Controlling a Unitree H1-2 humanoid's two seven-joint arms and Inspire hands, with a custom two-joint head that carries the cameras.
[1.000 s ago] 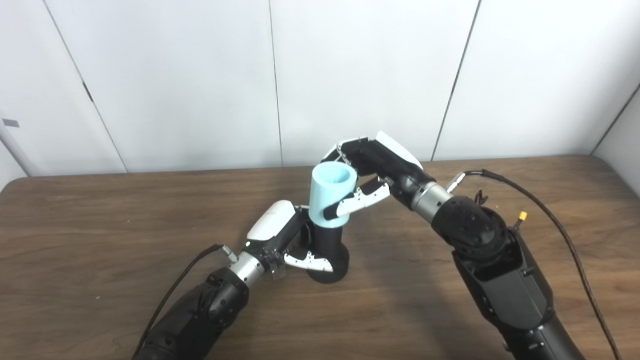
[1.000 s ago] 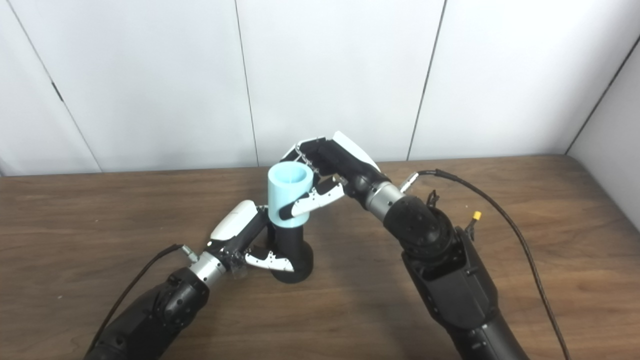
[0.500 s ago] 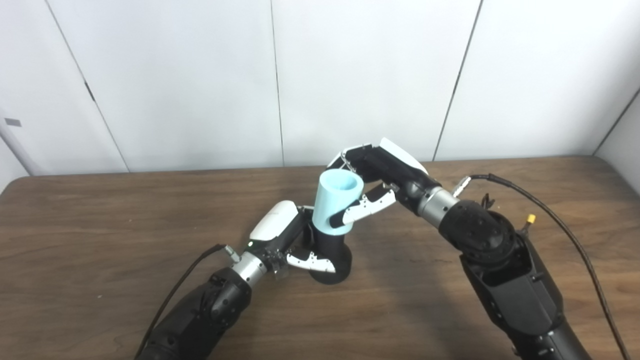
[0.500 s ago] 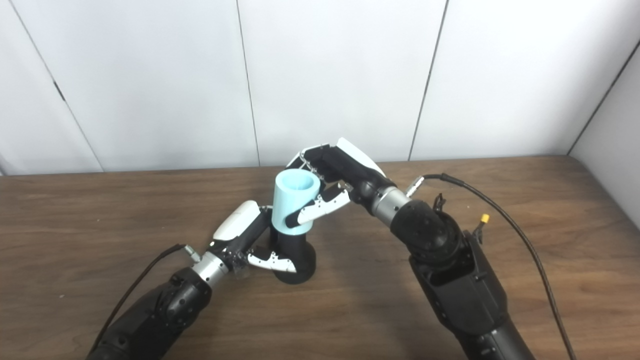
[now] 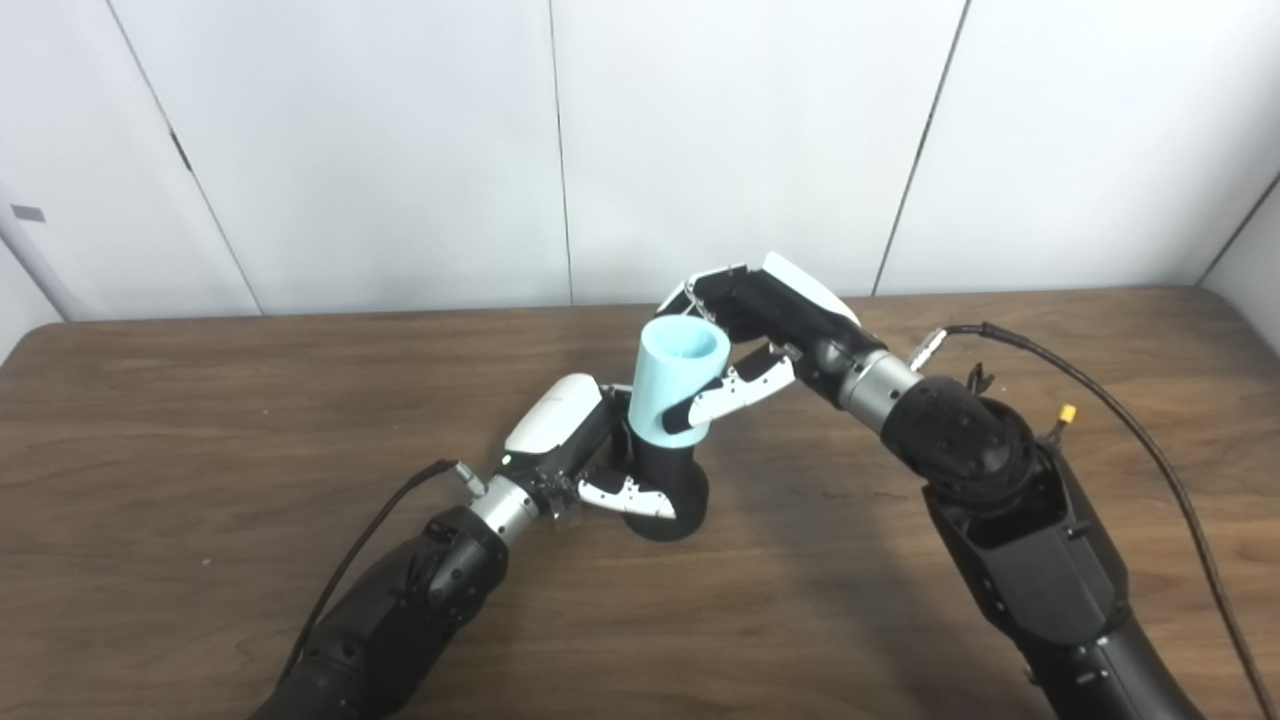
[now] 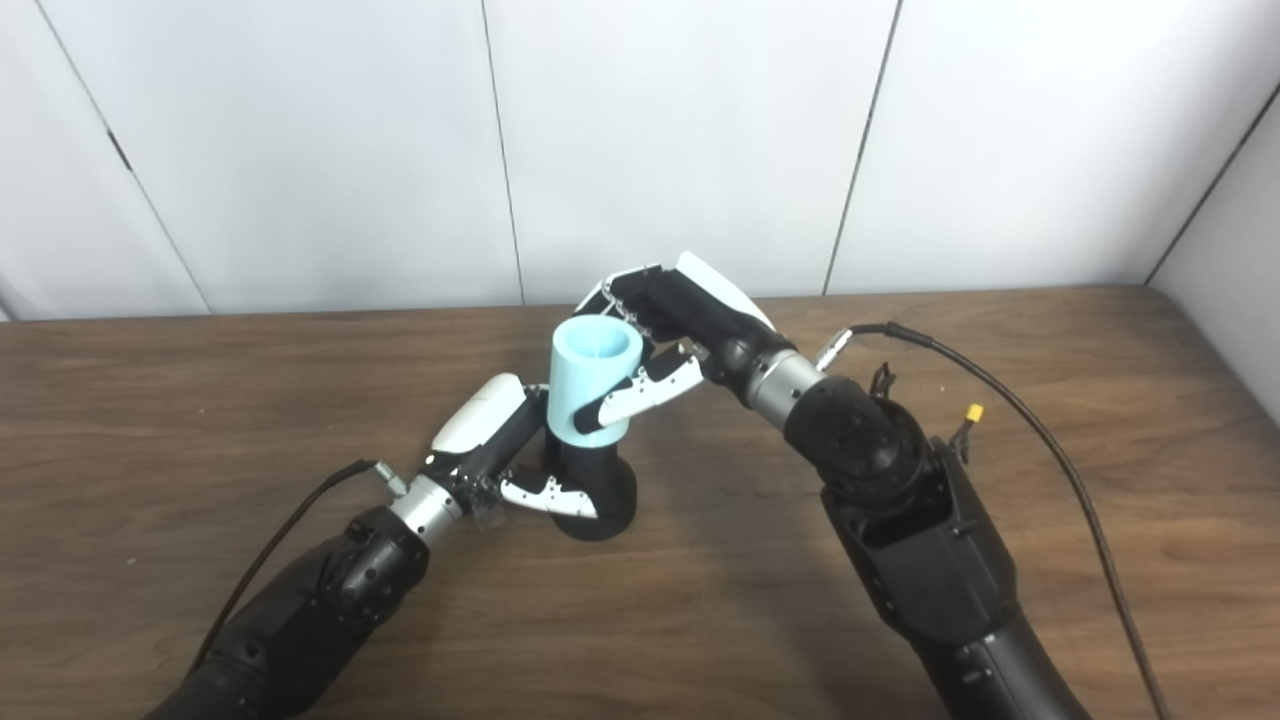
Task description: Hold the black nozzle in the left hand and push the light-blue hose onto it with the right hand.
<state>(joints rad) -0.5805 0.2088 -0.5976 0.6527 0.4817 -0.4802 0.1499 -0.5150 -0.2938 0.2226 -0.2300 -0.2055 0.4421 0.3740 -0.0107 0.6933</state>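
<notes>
- Wall panels (image 5: 740, 140) in white fill the back of the scene, split by thin dark vertical seams, and meet the far edge of the table.
- Below them a dark brown wooden table (image 5: 200, 420) spreads across both views, its grain running left to right.
- The right arm (image 5: 1010, 520) is a bulky black limb rising from the lower right edge, with a silver wrist ring where it meets the hand.
- The left arm (image 5: 400, 610) is a slimmer black limb entering from the lower left edge, also ending in a silver wrist ring.
- A black cable (image 5: 1120, 420) loops from the right wrist out over the table toward the right edge, with a small yellow connector near the arm.
- The right hand (image 5: 760, 330) is black with a white back plate; its fingers curl round the far side of the light-blue hose (image 5: 678, 380) and its thumb presses across the near side, so it is clamped on the hose.
- The left hand (image 5: 575, 455) is also black and white, lying low at the table; its fingers are closed around the black nozzle (image 5: 672, 490), the thumb crossing the front of the flared base.
- That hose is a short open-topped tube, tilted slightly to the right, and its lower end sits over the top of the nozzle.
- The nozzle stands on the table near the centre, its wide base touching the wood.
</notes>
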